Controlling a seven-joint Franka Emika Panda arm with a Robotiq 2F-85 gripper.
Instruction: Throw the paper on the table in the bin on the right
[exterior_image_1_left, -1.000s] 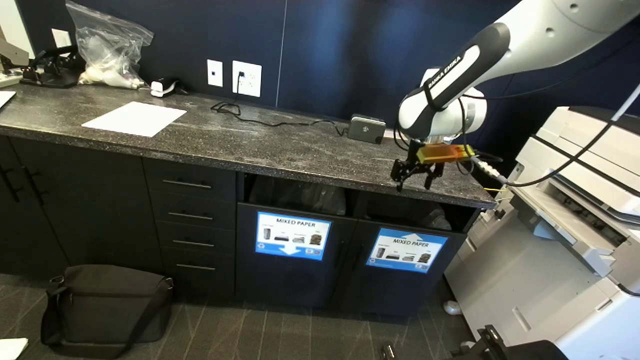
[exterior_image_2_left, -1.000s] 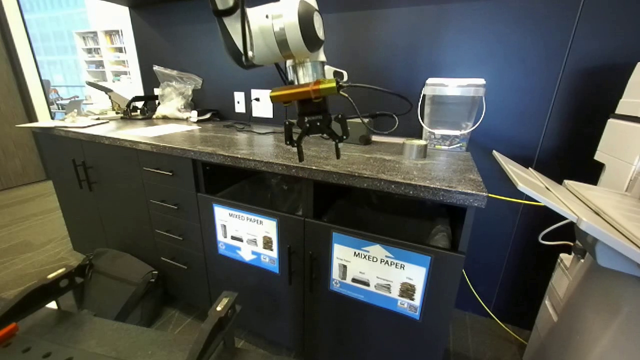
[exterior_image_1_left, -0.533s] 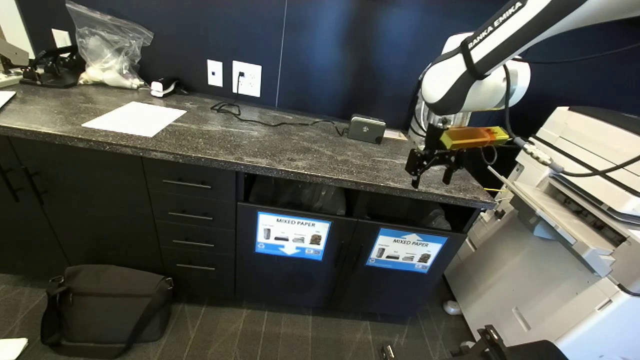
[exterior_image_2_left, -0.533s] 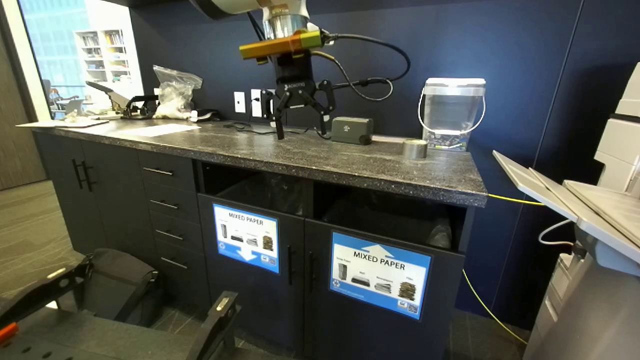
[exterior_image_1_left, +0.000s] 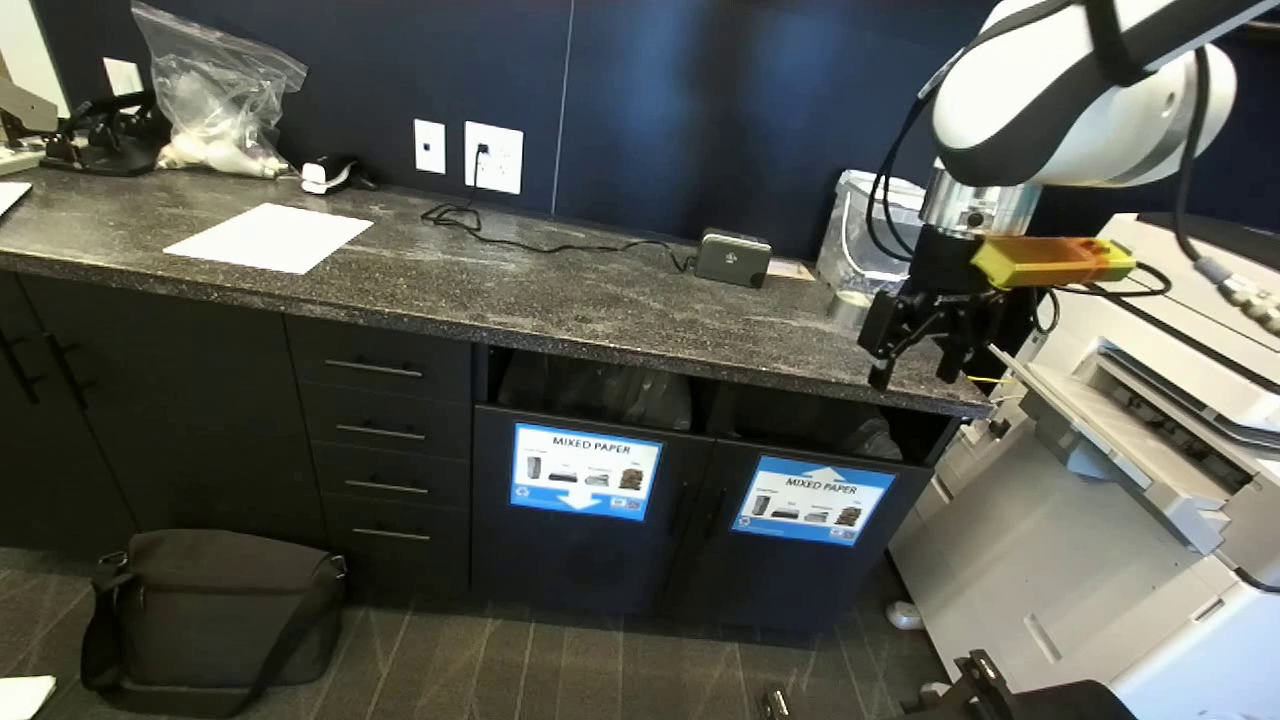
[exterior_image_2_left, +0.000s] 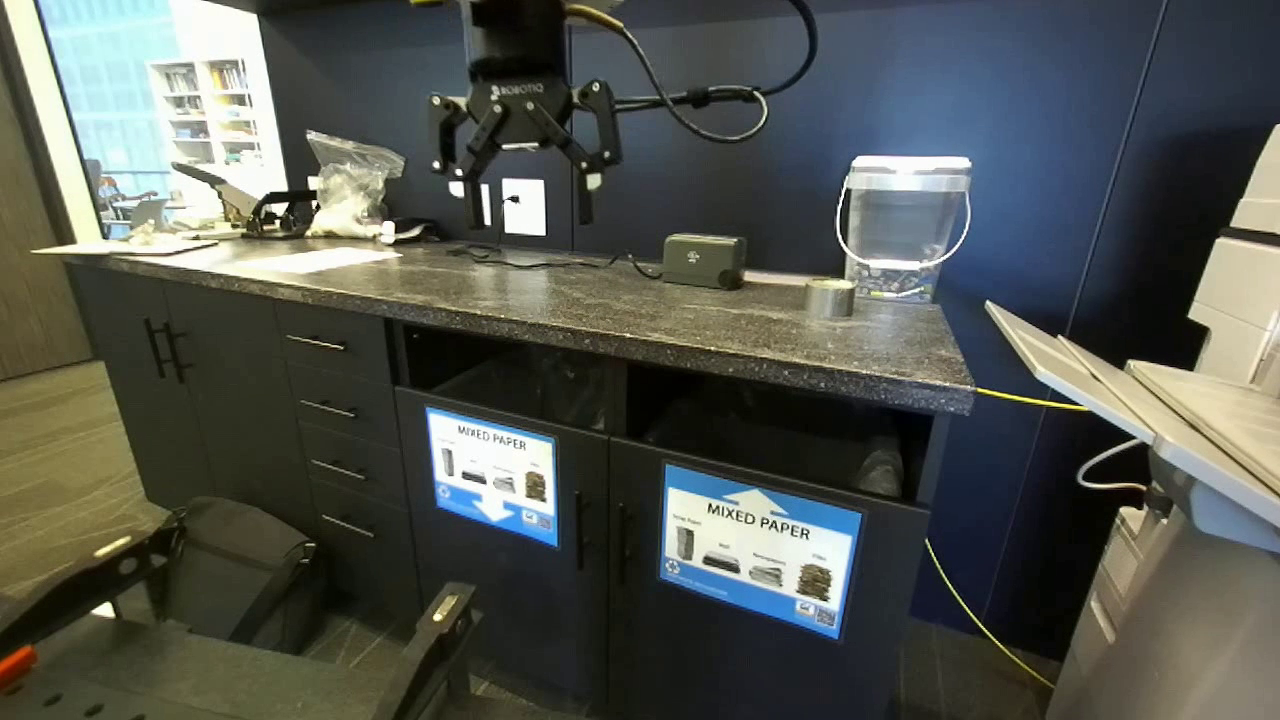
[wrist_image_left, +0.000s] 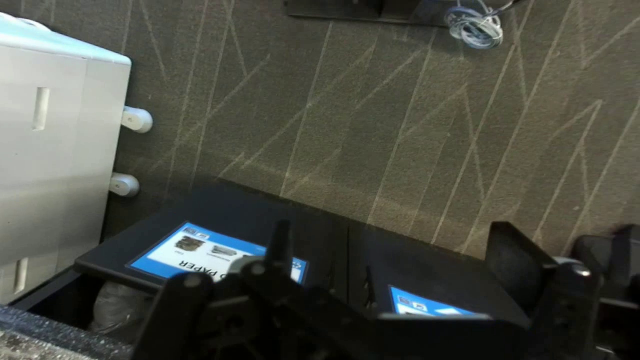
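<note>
The crumpled paper wad is hidden or out of view; none shows between my fingers. The table (exterior_image_1_left: 560, 300) is the dark grey mottled counter, also in an exterior view (exterior_image_2_left: 570, 305). The bin (exterior_image_1_left: 780, 580) is the right-hand black compartment below it, with its slot open above a blue-and-white label; it also shows in an exterior view (exterior_image_2_left: 700, 650) and the wrist view (wrist_image_left: 240, 215). A clear liner shows in its dark slot. My gripper (exterior_image_1_left: 915, 375) is open and empty, raised above the counter's level near its right end, also in an exterior view (exterior_image_2_left: 530, 215) and the wrist view (wrist_image_left: 392, 250).
A twin bin compartment (exterior_image_1_left: 580, 570) is beside it. A grey box (exterior_image_1_left: 733, 258), a tape roll (exterior_image_2_left: 829, 298) and a clear bucket (exterior_image_2_left: 905, 225) stand on the counter. A flat white sheet (exterior_image_1_left: 270, 237) and plastic bag (exterior_image_1_left: 215, 110) are at the left. A printer (exterior_image_1_left: 1080, 520) stands right.
My gripper has moved up and toward the cameras: rightward in an exterior view, up and left in an exterior view. It stays open. The bucket and tape roll have come into sight behind the arm.
</note>
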